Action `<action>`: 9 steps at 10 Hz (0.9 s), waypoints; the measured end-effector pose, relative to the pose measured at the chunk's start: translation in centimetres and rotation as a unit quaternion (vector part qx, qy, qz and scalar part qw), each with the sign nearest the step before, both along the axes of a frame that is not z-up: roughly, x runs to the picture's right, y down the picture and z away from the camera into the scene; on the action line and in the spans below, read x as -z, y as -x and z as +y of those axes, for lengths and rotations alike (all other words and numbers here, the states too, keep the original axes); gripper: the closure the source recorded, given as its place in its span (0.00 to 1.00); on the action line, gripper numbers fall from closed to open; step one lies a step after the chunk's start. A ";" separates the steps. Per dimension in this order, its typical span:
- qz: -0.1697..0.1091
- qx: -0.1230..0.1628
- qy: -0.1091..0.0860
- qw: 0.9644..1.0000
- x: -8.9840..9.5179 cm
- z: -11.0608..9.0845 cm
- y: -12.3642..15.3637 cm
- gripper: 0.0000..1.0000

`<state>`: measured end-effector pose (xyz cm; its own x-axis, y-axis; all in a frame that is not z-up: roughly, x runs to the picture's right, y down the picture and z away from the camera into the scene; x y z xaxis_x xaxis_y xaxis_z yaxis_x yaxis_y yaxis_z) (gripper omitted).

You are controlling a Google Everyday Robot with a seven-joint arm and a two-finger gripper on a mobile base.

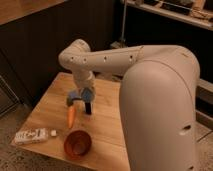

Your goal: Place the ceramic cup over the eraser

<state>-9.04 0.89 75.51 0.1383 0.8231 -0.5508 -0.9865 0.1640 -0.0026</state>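
Light-blue, small and round, the ceramic cup (pixel 81 95) sits up at the gripper (pixel 80 101), above the middle of the square wooden table (pixel 107 127). The gripper's fingers look closed, with one dark finger (pixel 88 107) reaching down on the cup's right side toward the tabletop. I cannot tell if the cup touches the wood.

Just below and to the left of the cup lies a thin orange carrot-shaped thing (pixel 71 117), pointing toward the near edge. Nearer still, close to the front edge of the table, stands a wide red-brown bowl (pixel 77 143) with a smooth, shiny inside. At the near left corner lies a bottle on its side with dark marks on its white label, right by the table's edge, and its white cap is at its right end.

The big, smooth, cream-white robot arm (pixel 155 95) covers the right side of the table and bends over to the middle. The far left part of the tabletop is bare wood with a light grain. Behind the table is a dark wall, and at the far right there is a shelf (pixel 170 12).
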 end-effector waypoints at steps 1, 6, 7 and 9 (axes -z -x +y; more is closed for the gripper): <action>0.001 0.000 0.002 1.000 -0.2 0.1 -0.1 1.00; -0.003 0.003 0.006 1.000 -0.9 0.4 -0.3 1.00; -0.004 0.005 0.007 1.000 -1.0 0.5 -0.2 1.00; -0.005 0.007 0.009 1.000 -1.3 0.8 -0.1 1.00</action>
